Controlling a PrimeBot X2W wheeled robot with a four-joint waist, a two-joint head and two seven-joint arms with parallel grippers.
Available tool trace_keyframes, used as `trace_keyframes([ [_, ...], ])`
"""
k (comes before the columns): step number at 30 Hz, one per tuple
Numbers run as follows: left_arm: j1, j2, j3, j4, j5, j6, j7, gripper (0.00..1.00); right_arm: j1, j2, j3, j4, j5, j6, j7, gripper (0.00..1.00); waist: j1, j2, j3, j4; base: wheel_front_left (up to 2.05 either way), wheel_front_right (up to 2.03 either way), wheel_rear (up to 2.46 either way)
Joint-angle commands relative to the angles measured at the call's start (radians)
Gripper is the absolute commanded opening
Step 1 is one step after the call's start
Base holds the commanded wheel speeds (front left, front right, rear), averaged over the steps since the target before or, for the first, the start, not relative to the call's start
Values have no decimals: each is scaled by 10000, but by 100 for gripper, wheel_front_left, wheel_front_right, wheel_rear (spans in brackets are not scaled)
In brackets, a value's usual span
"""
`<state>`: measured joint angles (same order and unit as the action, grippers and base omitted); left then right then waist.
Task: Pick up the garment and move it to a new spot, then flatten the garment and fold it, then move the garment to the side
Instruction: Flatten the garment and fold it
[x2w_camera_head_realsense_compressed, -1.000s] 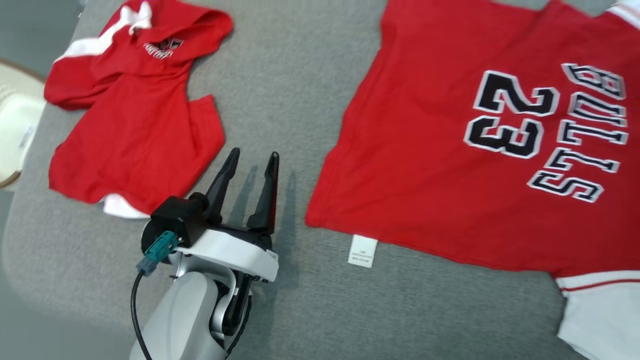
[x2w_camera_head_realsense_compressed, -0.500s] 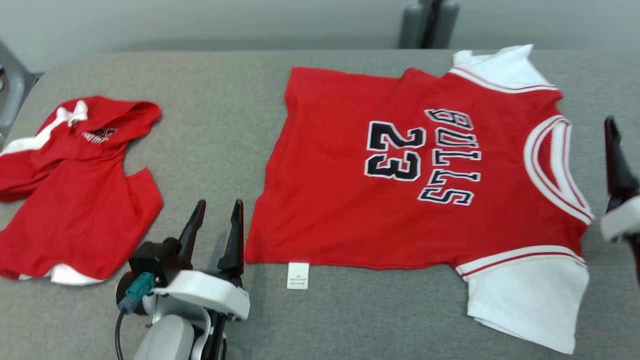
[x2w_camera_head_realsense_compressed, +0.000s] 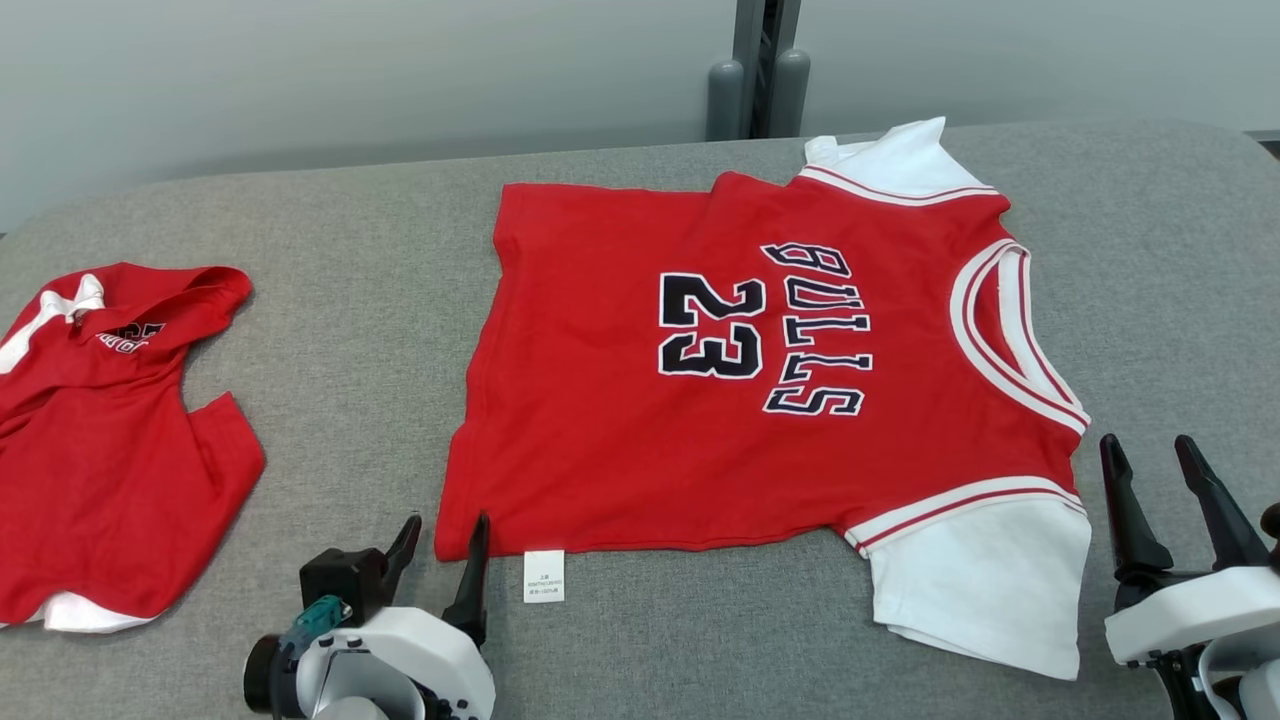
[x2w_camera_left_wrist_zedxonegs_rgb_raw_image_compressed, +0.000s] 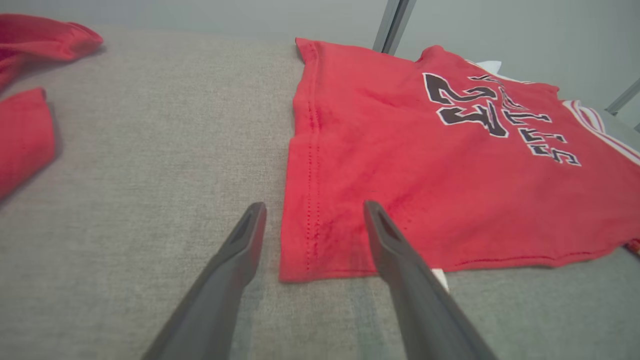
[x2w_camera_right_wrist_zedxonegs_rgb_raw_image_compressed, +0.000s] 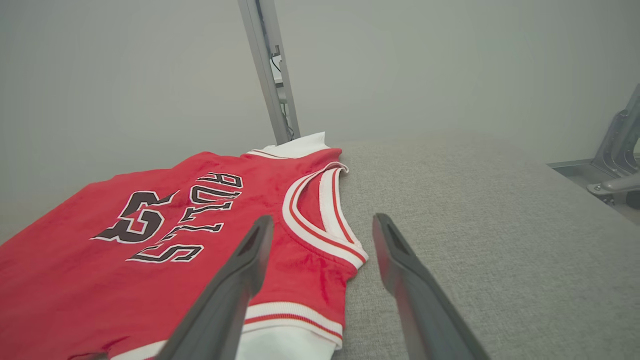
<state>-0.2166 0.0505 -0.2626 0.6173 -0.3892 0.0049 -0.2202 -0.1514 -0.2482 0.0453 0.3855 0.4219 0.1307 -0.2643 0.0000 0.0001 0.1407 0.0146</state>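
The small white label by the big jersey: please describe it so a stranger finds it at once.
On the grey table lies a flat red jersey printed BULLS 23. At its near edge, close to its left corner, a small white label sticks out. Unlike the white sleeve, it is tiny and printed.

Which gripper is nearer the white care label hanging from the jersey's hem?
Left. The left gripper sits open just left of the care label, at the hem corner of the jersey; the right gripper stands open far across, beyond the white sleeve.
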Motion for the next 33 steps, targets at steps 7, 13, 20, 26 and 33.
trace_keyframes([
  [7, -220, 115, -110, 495, 17, 18, 239, 100, 99, 20, -268, 23, -64, 1, -18, 100, 0, -1, 12, 79, 0, 0, 0],
  [13, -417, 106, -333, 755, 143, 179, 324, 100, 106, 86, -370, 35, -216, 1, -18, 100, 0, -1, 48, 212, 0, 0, 0],
  [20, -540, 59, -492, 981, -106, 191, 189, 100, 186, 63, -267, 160, -440, 1, -18, 100, 0, -1, 111, 229, 0, 0, 0],
  [26, -675, 39, -635, 1142, -298, -8, 144, 0, 335, 73, -338, 233, -417, 1, -18, 100, 0, -1, 177, 170, 0, 0, 0],
  [33, -830, 116, -527, 960, -357, 64, -113, 0, 672, -50, -158, 371, -164, -1, -8, 100, 0, -1, 233, 103, 0, 0, 0],
])
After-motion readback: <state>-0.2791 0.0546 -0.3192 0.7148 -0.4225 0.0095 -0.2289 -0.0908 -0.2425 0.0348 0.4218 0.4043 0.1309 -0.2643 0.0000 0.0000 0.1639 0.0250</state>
